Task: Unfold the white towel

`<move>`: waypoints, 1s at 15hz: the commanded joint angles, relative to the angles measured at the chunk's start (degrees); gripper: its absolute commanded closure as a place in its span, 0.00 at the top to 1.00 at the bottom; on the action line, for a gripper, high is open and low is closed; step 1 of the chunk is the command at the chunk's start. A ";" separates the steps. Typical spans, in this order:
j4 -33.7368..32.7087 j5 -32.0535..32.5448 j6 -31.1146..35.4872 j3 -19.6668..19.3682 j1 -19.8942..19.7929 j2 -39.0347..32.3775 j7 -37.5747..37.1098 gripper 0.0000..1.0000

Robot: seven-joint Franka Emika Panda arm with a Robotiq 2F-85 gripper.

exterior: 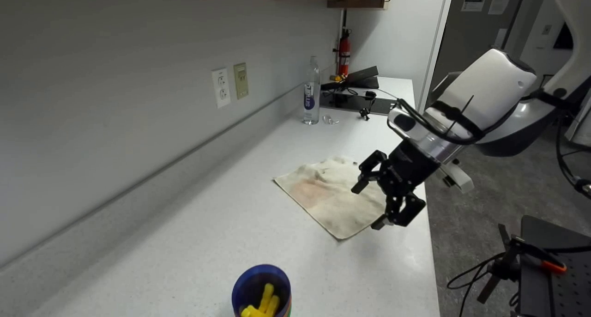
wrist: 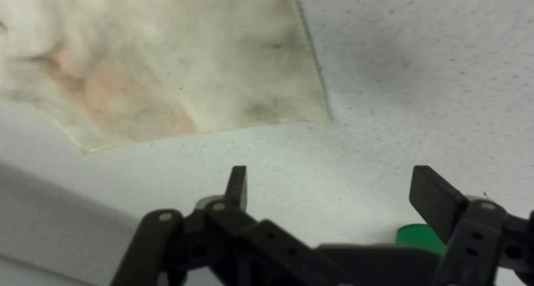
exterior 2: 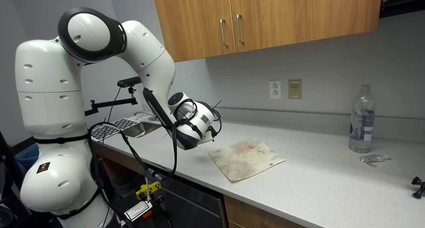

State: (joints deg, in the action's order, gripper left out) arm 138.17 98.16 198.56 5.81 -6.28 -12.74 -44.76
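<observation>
The white towel [exterior: 314, 199] lies spread mostly flat on the counter, its four-sided outline showing in both exterior views. Creases and a small ridge run near one side of the cloth [exterior 2: 245, 160], and a pinkish stain marks it. In the wrist view the towel [wrist: 233, 65] fills the upper left, with one corner pointing to the middle. My gripper [exterior: 368, 207] hangs tilted above the counter by the towel's side, jaws wide apart. Only bare counter shows between the fingertips [wrist: 327, 181] in the wrist view. The arm hides the gripper in an exterior view.
A blue cup [exterior: 238, 293] holding yellow pieces stands at the near end. A green object [wrist: 417, 236] shows behind a finger. A water bottle [exterior 2: 362, 121] and a clear plastic piece [exterior 2: 375, 159] stand beyond the towel. Wooden cabinets [exterior 2: 265, 18] hang above.
</observation>
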 commanded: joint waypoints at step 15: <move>-0.42 11.25 -0.99 -2.83 3.87 1.15 -15.36 1.00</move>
State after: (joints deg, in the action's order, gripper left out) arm 137.74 109.41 197.58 2.98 -2.40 -11.60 -60.13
